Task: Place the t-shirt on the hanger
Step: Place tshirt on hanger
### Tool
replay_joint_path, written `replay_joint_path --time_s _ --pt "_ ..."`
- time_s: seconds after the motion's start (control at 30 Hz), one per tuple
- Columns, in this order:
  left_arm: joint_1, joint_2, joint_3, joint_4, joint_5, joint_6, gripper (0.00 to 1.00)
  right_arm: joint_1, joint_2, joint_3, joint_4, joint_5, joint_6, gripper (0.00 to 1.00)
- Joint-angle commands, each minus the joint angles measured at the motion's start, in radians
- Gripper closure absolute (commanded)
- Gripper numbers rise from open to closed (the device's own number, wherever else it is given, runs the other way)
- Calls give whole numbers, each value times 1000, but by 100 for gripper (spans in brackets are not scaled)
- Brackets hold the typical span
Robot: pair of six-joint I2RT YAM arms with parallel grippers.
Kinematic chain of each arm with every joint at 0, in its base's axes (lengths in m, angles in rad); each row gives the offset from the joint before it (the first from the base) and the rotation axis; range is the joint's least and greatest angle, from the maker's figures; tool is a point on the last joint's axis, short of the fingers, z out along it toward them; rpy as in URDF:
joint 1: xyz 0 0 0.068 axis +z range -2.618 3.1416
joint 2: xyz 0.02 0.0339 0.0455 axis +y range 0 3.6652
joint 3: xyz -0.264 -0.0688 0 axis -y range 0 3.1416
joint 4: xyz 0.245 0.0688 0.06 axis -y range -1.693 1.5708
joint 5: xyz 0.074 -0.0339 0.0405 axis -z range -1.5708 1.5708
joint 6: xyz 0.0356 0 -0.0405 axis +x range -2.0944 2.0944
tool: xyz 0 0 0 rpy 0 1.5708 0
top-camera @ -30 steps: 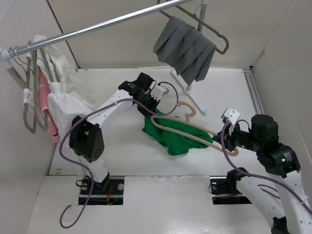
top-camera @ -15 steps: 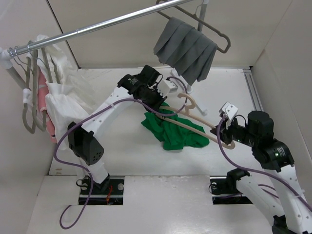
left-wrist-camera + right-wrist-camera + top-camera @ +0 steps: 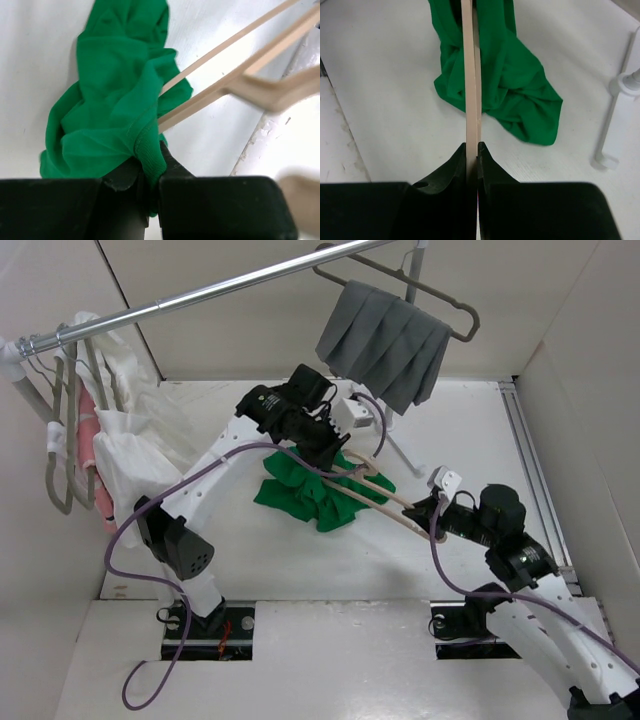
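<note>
Since a second ago the right arm has carried the hanger to the left and the left arm has raised its edge of the shirt, the green bundle now lying nearer the table's middle and the hanger turned so that it shows as thin bars. At the far left, white garments (image 3: 128, 452) hang from thin grey-white hangers (image 3: 58, 455) on a chrome rail (image 3: 200, 296). Right of them, the left gripper (image 3: 330, 452) (image 3: 150, 167) is clamped fully closed on a ribbed edge of the bright green cotton t-shirt (image 3: 298, 496) (image 3: 107, 120) (image 3: 517, 97), lifting that edge while the rest of the shirt lies crumpled on the white table (image 3: 250, 555). The beige plastic clothes hanger (image 3: 378, 488) (image 3: 215, 90) (image 3: 468, 75) slants from the shirt down to the right, clear of the table; in the left wrist view its bars run into the folds just beside the pinched edge, though how far it reaches inside the cloth cannot be told. Above and behind, a grey pleated cloth (image 3: 385, 340) is draped over a dark grey hanger (image 3: 445, 300) on the same rail. Farther right, the right gripper (image 3: 436, 524) (image 3: 472, 150) has its fingers closed tight on the hanger's near end, the narrow beige edge pressed between them.
</note>
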Motion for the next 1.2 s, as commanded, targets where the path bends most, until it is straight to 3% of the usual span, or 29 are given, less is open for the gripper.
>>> replay_joint_path --time_s 0.0,0.13,0.2,0.33,0.4,0.47,0.6,0.77,0.9,1.03,1.17 --pt "-33 -55 27 -8 71 65 100 18 -31 -104 293 -23 56 100" --pt "-56 -64 -45 -8 101 101 95 18 15 -172 455 -23 78 100" --pt "-56 -64 -79 -8 101 113 80 18 38 -187 485 -51 78 100" --pt "-33 -86 -122 13 37 137 66 -4 82 -267 495 -115 32 100" --pt "31 -127 -122 49 37 137 59 -23 83 -299 508 -159 32 100" --pt "70 -153 -122 64 37 168 46 -43 72 -341 526 -172 32 100" --pt "104 -277 -227 146 28 280 33 -67 26 -382 567 -172 32 100" --pt "104 -414 -501 294 20 424 26 -67 4 -382 567 -193 32 100" --pt "104 -488 -629 447 11 473 20 -67 23 -382 567 -212 32 100" --pt "104 -518 -686 579 -11 496 18 -67 44 -373 567 -224 32 100" --pt "104 -528 -695 538 57 577 15 -67 55 -362 567 -233 23 100"
